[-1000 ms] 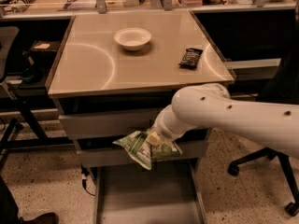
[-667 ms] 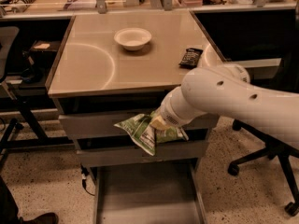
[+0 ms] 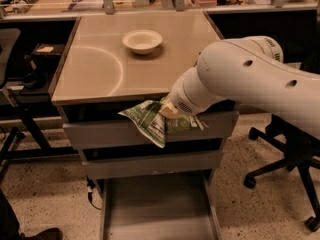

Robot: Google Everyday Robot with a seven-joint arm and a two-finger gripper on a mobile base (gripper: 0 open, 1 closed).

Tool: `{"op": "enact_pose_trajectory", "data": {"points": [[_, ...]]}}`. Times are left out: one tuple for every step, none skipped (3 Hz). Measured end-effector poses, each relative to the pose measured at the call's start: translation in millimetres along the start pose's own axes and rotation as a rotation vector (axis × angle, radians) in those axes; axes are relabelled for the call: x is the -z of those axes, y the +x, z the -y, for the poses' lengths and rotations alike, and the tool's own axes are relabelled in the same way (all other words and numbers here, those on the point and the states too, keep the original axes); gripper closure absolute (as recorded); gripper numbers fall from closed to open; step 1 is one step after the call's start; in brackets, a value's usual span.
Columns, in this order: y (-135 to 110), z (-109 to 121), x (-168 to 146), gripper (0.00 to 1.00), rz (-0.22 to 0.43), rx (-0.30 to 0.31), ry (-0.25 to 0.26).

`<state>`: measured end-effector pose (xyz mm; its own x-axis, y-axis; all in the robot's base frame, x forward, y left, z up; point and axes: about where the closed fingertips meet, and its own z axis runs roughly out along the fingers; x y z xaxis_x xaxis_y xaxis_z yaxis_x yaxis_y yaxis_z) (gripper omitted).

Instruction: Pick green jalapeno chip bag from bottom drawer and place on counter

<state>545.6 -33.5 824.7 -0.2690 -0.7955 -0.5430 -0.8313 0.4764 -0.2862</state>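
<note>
The green jalapeno chip bag hangs in the air in front of the top drawer front, just below the counter's front edge. My gripper is at the bag's top middle, partly hidden behind my white arm, and is shut on the bag. The bottom drawer stands pulled open below, its grey floor bare. The counter is the glossy tan top of the cabinet, just above and behind the bag.
A white bowl sits on the counter toward the back. My arm covers the counter's right front corner. An office chair base stands at the right. A cluttered desk runs along the back.
My arm has risen, lifting the bag from the middle drawer's height to the top drawer front. The arm now hides the dark wrapper on the counter.
</note>
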Motion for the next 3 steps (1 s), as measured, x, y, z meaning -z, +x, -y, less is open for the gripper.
{"op": "enact_pose_trajectory", "data": {"points": [[1.6, 0.0, -0.5, 1.0, 0.01, -0.029, -0.008], [-22.0, 24.2, 16.0, 1.0, 0.029, -0.025, 0.031], [-62.5, 53.1, 31.6, 1.0, 0.046, 0.019, 0.064]]}}
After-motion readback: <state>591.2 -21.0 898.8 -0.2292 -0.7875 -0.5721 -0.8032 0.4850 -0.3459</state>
